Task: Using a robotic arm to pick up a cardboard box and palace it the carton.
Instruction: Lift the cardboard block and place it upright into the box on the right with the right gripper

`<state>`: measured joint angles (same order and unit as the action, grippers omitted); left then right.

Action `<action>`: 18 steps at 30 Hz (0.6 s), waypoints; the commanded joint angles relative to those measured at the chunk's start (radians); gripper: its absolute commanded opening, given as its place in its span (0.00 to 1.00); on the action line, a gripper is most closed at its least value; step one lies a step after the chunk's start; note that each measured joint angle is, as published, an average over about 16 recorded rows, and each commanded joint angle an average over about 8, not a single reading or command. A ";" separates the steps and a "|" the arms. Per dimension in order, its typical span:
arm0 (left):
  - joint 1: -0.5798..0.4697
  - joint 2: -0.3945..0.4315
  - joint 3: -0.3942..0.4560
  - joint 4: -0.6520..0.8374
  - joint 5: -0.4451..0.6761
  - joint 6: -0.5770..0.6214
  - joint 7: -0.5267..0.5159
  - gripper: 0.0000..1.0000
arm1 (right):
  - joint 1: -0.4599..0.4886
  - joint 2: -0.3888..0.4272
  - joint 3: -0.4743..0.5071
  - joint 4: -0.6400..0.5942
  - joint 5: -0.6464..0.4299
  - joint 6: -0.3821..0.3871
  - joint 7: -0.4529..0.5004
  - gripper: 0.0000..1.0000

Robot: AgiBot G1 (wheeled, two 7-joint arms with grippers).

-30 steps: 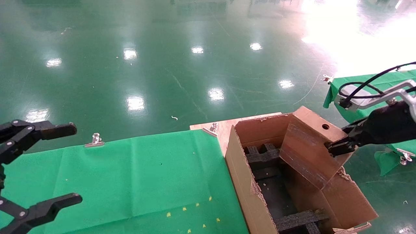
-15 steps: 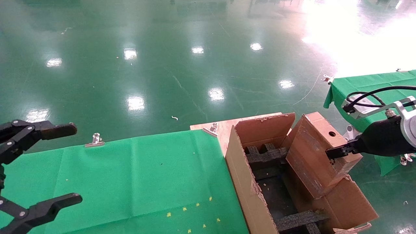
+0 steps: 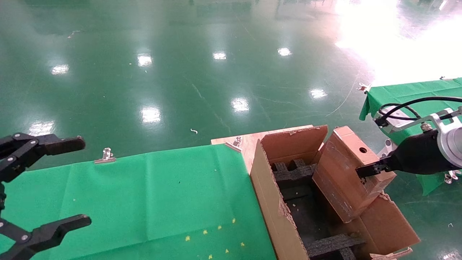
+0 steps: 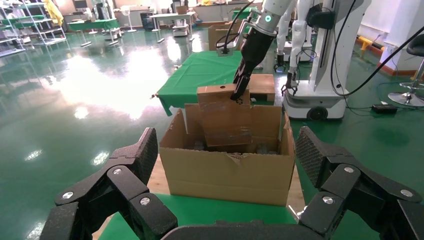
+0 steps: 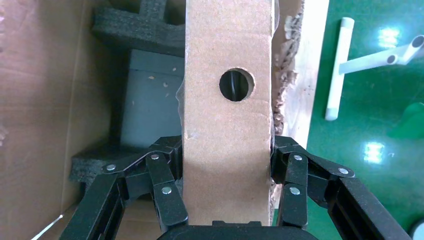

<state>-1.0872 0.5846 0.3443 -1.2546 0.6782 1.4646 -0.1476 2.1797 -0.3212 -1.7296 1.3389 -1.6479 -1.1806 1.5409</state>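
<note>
The small brown cardboard box (image 3: 343,177) with a round hole hangs tilted over the right half of the carton (image 3: 270,195), its lower end inside the opening. My right gripper (image 3: 365,171) on the white arm is shut on the box's upper end. From the right wrist, the box (image 5: 227,100) fills the gap between both fingers (image 5: 167,170), with black foam (image 5: 135,35) and the carton floor beneath. My left gripper (image 3: 83,180) hovers open and empty over the green cloth at the left. The left wrist view looks at the carton (image 4: 230,175) with the box (image 4: 222,117) above it.
The carton stands on a wooden board (image 3: 249,142) at the right end of the green-clothed table (image 3: 144,195), which is fixed with metal clips (image 3: 105,156). A second green-clothed table (image 3: 397,94) is behind the right arm. Glossy green floor lies beyond.
The right arm has lowered the box and shifted it slightly left, so its lower end has sunk deeper into the carton. The left arm has not moved.
</note>
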 commanded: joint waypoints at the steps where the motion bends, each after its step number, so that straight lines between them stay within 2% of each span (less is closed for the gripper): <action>1: 0.000 0.000 0.000 0.000 0.000 0.000 0.000 1.00 | -0.001 -0.002 0.000 -0.008 0.002 0.001 0.000 0.00; 11: 0.000 0.000 0.000 0.000 0.000 0.000 0.000 1.00 | -0.036 -0.027 -0.028 0.013 -0.103 0.038 0.202 0.00; 18: 0.000 0.000 0.000 0.000 0.000 0.000 0.000 1.00 | -0.056 -0.048 -0.044 0.017 -0.154 0.046 0.270 0.00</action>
<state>-1.0873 0.5846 0.3445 -1.2545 0.6780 1.4645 -0.1475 2.1253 -0.3670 -1.7714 1.3555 -1.7919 -1.1373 1.8022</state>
